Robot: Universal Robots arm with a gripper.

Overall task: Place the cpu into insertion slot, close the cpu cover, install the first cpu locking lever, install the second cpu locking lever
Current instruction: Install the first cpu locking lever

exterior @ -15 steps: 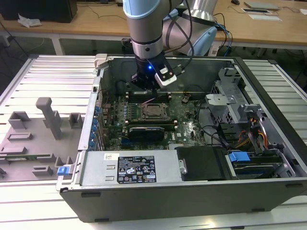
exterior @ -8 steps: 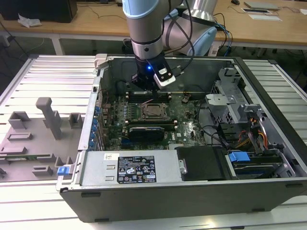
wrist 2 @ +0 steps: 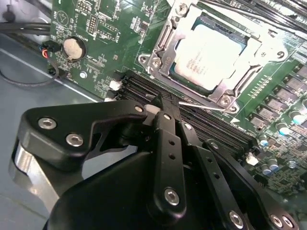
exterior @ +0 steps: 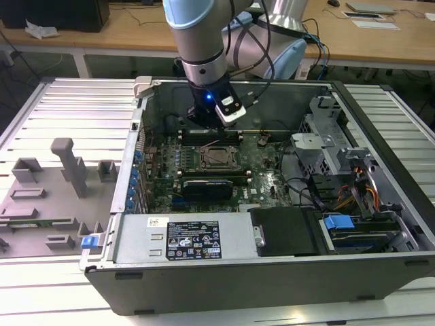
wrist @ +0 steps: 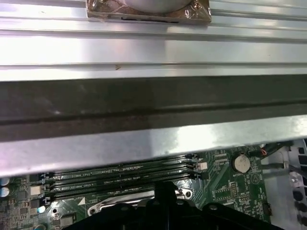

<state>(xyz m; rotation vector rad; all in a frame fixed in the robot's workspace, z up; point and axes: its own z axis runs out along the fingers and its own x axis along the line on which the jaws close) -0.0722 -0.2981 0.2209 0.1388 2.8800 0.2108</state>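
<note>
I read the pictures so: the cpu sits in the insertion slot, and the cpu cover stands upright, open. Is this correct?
Not entirely. The cpu sits in place, but the cpu cover lies flat over it, framing its top, not upright. The second wrist view shows this.

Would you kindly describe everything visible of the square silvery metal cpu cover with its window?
The cpu cover is a square silvery metal frame with a square window, lying flat and closed over the pale silvery cpu, which shows through it, on the green circuit board. Screws sit by its corners. The black gripper hovers near one edge; contact is unclear.
</note>
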